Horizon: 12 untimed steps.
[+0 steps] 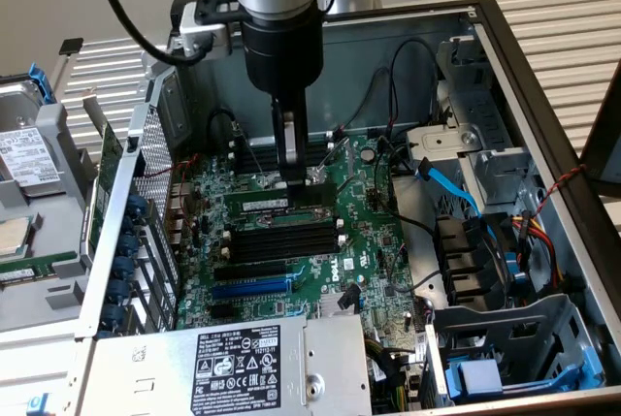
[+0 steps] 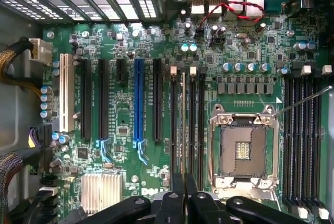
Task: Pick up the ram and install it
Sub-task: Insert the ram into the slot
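The ram (image 1: 267,204) is a thin dark green stick with a small pale label. It lies along the row of black memory slots (image 1: 281,241) on the green motherboard (image 1: 374,241), with other slots between it and the processor socket. My gripper (image 1: 296,181) reaches straight down onto it, shut on its upper edge near the middle. In the wrist view the ram (image 2: 182,125) is edge-on, a pale thin line between the black slots (image 2: 201,125), running out from between my closed fingertips (image 2: 183,181). Whether it sits fully in the slot I cannot tell.
The open case's metal walls surround the board. A blue slot (image 1: 250,287) and the power supply (image 1: 243,363) lie toward the front. Blue cable (image 1: 451,188) and drive cages stand on the exterior view's right. The open processor socket (image 2: 245,151) lies beside the memory slots.
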### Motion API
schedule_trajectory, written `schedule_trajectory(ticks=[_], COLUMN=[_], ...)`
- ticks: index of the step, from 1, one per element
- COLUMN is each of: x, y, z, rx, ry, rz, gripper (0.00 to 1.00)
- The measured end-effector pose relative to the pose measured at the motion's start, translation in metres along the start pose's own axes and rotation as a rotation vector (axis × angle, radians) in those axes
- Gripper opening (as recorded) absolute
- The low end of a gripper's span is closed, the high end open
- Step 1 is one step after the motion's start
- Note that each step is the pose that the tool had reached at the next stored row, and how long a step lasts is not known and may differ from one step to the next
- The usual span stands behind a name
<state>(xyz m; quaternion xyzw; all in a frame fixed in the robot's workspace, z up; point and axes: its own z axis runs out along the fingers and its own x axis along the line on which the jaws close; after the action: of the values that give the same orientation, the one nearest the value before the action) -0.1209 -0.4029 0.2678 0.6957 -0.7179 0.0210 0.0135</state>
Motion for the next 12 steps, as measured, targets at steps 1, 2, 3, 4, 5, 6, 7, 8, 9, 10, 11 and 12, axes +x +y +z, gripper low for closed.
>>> schedule_trajectory(ticks=[1,2,3,4,5,6,7,8,9,10,11,12], x=[0.0003,0.0008,0.0013,0.0017,0.0019,0.0022,0.0026,0.0031,0.0035,0.0039,0.0043,0.0048], y=[0.0000,0.0000,0.0000,0.0000,0.0000,0.0000,0.0000,0.0000,-0.0001,-0.0001,-0.0001,-0.0001], z=[0.0017,0.0031,0.0041,0.0051,0.0059,0.0065,0.0072,0.0080,0.0088,0.0096,0.0102,0.0109], rx=[0.0000,0.0000,0.0000,0.0000,0.0001,0.0000,0.0000,0.0000,0.0001,0.0002,0.0003,0.0003], ry=[0.0000,-0.0001,0.0001,0.0000,-0.0001,0.0001,0.0001,0.0001,0.0001,-0.0001,-0.0001,-0.0001], rz=[0.000,0.000,0.000,0.000,0.000,0.000,0.000,0.000,0.000,0.000,0.000,0.000], gripper=[0.12,0.12,0.12,0.12,0.12,0.12,0.12,0.12,0.12,0.12,0.12,0.12])
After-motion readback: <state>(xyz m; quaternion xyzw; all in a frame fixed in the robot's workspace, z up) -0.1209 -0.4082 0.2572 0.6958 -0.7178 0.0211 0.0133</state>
